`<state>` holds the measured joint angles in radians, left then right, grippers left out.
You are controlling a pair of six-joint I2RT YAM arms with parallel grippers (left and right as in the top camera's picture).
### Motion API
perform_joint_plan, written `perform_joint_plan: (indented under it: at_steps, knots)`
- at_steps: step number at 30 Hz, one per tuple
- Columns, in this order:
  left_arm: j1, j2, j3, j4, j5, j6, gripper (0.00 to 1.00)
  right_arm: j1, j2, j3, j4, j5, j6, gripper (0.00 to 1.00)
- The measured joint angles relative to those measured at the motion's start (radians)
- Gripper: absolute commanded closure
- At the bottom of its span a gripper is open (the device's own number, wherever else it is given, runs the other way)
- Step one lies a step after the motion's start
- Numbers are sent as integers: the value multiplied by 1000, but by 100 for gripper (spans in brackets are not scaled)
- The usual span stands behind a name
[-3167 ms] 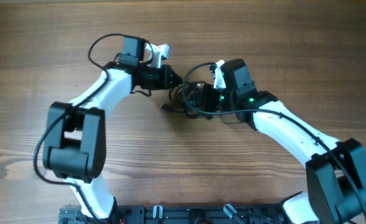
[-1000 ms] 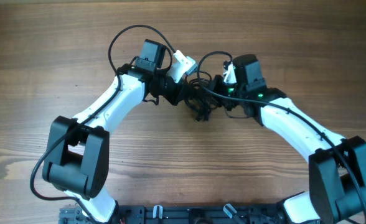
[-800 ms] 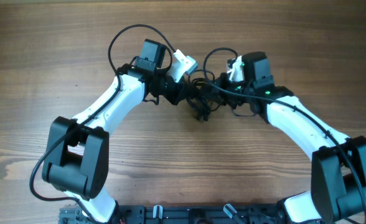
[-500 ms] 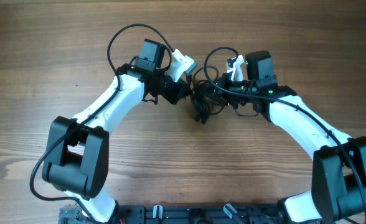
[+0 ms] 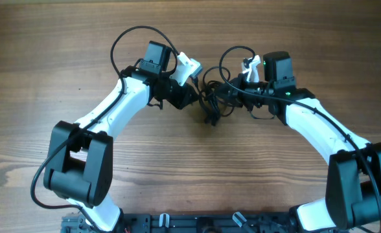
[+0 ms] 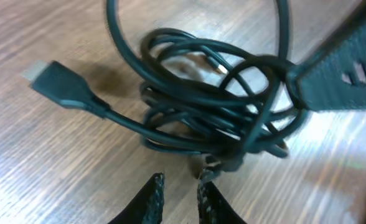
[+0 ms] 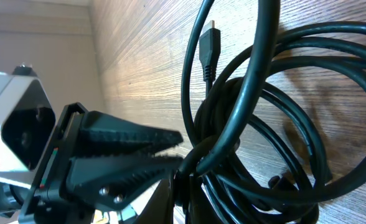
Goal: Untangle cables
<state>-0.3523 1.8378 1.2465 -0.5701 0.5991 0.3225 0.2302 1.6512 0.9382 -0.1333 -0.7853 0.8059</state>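
Overhead: the cables (image 5: pixel 211 103) hang in one loose knot above the worktop (image 5: pixel 190 168), right between the two arms. The left gripper (image 5: pixel 192 92) is just beside the bundle and the right gripper (image 5: pixel 234 96) is touching its other side, I'd guess so they can tug in opposite directions.

Left wrist: the gripper's tips are only a little apart with nothing between them, parked just short of the coil (image 6: pixel 214 124). A big flat plug (image 6: pixel 61 87) sticks out loose to one side, which looks like the obvious end to go for.

Right wrist: the right gripper is pressed together on a strand, probably to anchor the knot. A smaller plug (image 7: pixel 209 46) hangs above the wood behind the loops.
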Motion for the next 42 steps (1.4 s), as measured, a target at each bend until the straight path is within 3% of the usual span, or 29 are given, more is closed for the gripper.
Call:
perform_joint_plan:
  at_steps: [11,28,42]
  knots:
    - [0,0,0,-14,126,85,75,19,0,0,-69,0,19,96]
    - [0,3,0,-5,128,92,63,52,0,0,-61,0,80,96]
    - [-5,36,0,-2,127,92,62,52,0,0,-48,5,83,96]
